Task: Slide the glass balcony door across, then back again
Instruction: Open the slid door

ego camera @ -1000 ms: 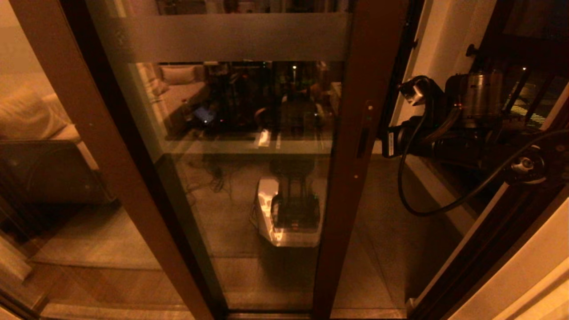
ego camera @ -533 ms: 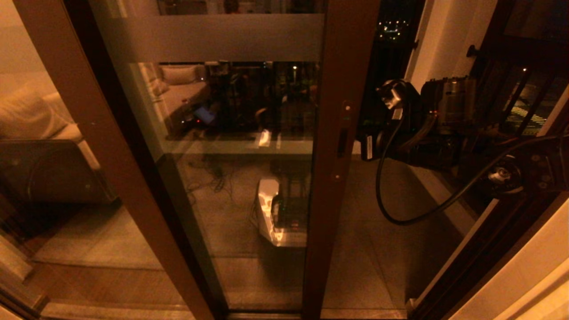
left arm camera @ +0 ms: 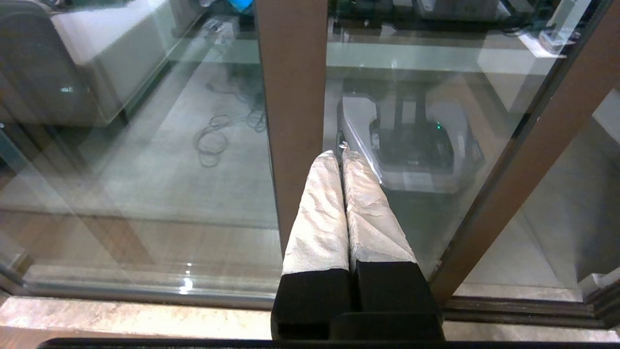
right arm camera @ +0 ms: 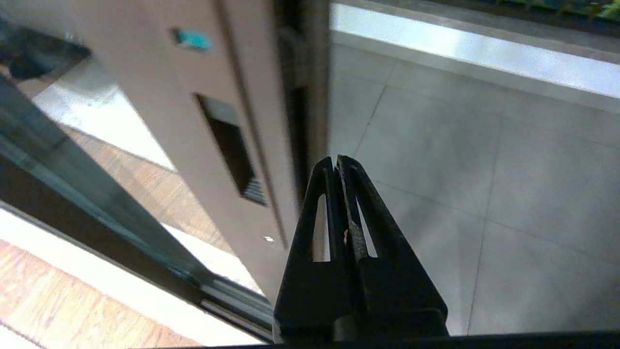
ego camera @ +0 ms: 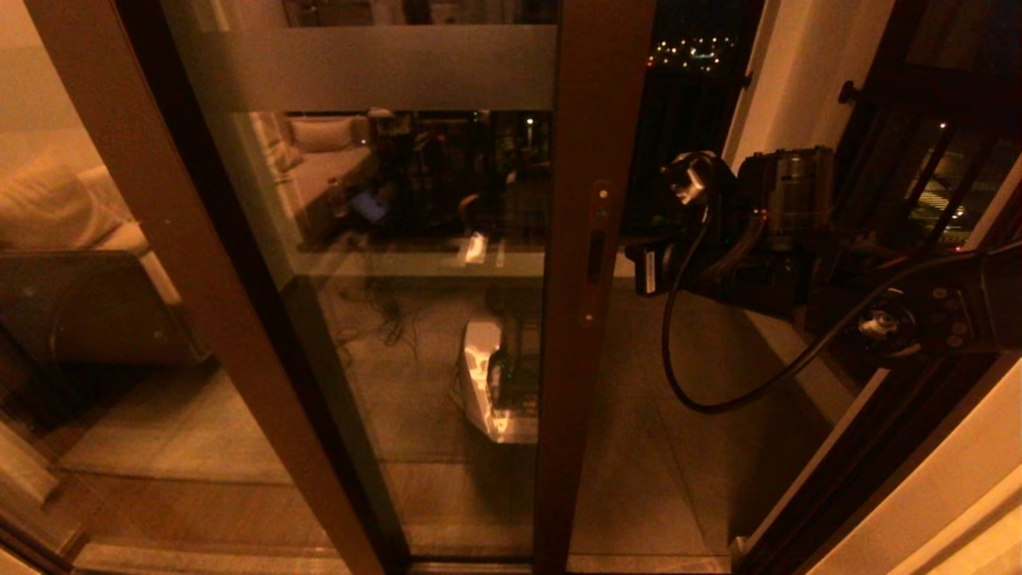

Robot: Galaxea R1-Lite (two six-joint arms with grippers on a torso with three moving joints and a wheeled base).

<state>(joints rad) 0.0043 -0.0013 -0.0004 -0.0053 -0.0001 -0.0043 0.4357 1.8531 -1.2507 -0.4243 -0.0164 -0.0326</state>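
While the door stood part-way along its track, the scene read as follows.

Door: the glass balcony door filled the centre and left of the head view, its frosted band across the top and its long axis running floor to ceiling.

Stile and handle: the door's right stile stood just right of centre, the slim recessed handle at mid-height.

Working arm: the right gripper sat right of centre in the head view, level with the handle and aimed at the stile's outer edge; the door lay to frame-left of it.

Its grip: fingers pressed together, holding nothing; tips close against the stile edge, though contact could not be confirmed.

Idle arm: the left gripper, padded fingers closed and empty, pointed at the lower glass.

Judgement: the right arm was nearer.
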